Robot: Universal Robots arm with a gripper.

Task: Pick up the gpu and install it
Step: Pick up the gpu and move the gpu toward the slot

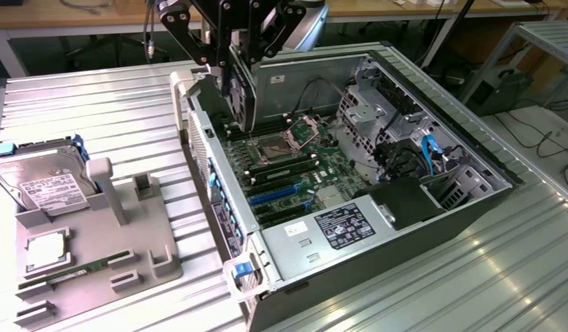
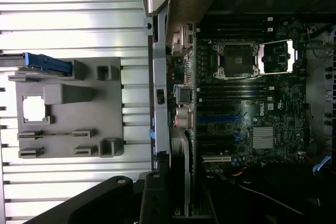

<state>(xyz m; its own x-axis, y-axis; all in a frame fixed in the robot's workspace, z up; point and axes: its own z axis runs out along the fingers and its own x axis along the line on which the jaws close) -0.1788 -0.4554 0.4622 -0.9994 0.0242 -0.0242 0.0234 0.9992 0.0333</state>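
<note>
- Your pincer (image 1: 239, 69) is clamped on the gpu (image 1: 247, 104), which hangs upright, edge down, over the motherboard (image 1: 293, 162) inside the open case (image 1: 468, 200).
- The card sits close beside the case's wall (image 1: 203, 152) on the exterior view's left.
- Keep it square to the blue slots (image 1: 275, 195).
- Descend straight, since any tilt would likely jam the connector.
</note>
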